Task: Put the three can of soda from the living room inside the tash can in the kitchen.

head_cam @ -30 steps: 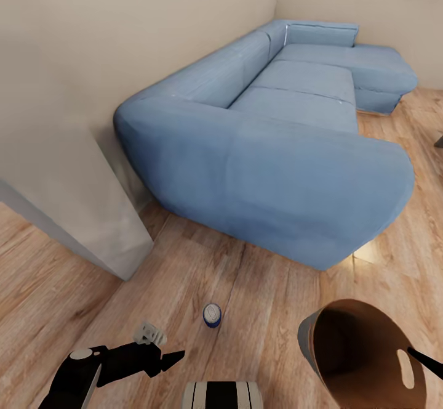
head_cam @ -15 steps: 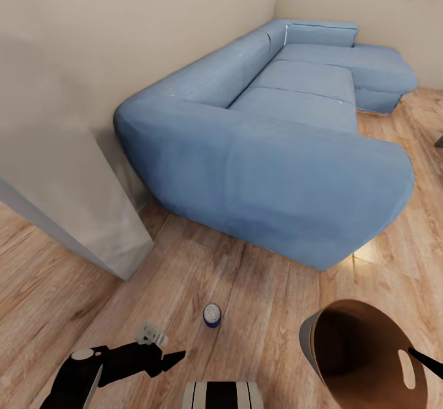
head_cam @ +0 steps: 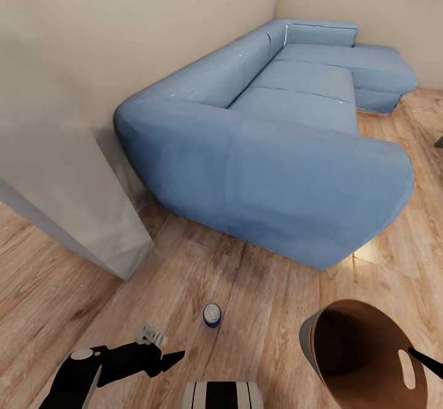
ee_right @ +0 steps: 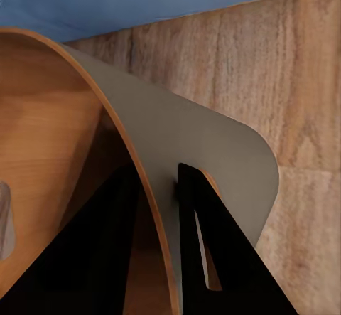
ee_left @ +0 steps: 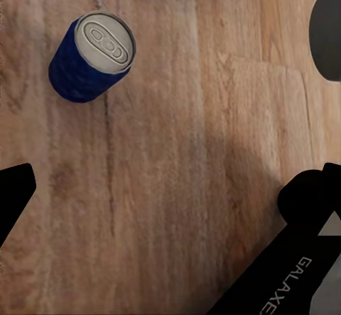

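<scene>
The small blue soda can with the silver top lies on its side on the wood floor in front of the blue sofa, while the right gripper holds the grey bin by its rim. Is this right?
Not quite. The small blue soda can with the silver top stands upright on the wood floor, as the head view and left wrist view show. It is in front of the blue sofa, and the right gripper does hold the grey bin by its rim.

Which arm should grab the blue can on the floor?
Left. Its claw is open just short of the upright can, while the right claw is clamped on the bin rim.
</scene>
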Robot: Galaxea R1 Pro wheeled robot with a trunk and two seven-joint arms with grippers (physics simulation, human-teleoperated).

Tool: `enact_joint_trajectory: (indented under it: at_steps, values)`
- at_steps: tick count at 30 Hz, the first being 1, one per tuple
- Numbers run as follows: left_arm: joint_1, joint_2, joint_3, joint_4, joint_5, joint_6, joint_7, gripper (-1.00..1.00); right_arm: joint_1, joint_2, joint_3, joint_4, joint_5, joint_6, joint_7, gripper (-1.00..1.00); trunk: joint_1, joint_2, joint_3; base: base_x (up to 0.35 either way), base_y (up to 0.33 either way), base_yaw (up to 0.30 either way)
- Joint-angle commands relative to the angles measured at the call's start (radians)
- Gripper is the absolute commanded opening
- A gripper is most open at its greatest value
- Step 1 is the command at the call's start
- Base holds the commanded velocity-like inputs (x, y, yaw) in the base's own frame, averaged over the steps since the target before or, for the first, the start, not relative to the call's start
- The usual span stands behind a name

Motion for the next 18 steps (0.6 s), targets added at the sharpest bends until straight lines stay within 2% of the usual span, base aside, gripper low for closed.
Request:
enact_joint_trajectory:
  at_steps: [1, 12, 16, 17, 18]
  values:
    - [0.0, 0.0, 0.0, 0.0, 0.0, 0.0, 0.0, 1.0, 0.0, 0.0, 0.0, -0.001, -0.015, 0.013, 0.002, -1.0, 0.0, 0.0, 0.0, 0.0, 0.0, 0.0]
    - [0.0, -0.002, 0.0, 0.001, 0.0, 0.001, 0.006, 1.0, 0.0, 0.0, -0.002, -0.001, -0.015, 0.014, 0.009, -1.0, 0.0, 0.0, 0.0, 0.0, 0.0, 0.0]
    - [0.0, -0.002, 0.0, 0.001, 0.0, 0.001, 0.006, 1.0, 0.0, 0.002, -0.047, 0.0, -0.016, 0.013, 0.019, -1.0, 0.0, 0.0, -0.003, 0.0, 0.0, 0.0]
    - [0.0, -0.002, 0.001, 0.001, 0.0, 0.001, 0.006, 1.0, 0.0, 0.002, -0.072, 0.0, -0.017, 0.013, 0.043, -1.0, 0.0, 0.0, -0.005, 0.0, 0.0, 0.0]
    - [0.0, -0.002, 0.001, 0.001, 0.0, 0.001, 0.006, 1.0, 0.0, 0.002, -0.079, 0.0, -0.018, 0.013, 0.055, -1.0, 0.0, 0.0, -0.006, 0.0, 0.0, 0.0]
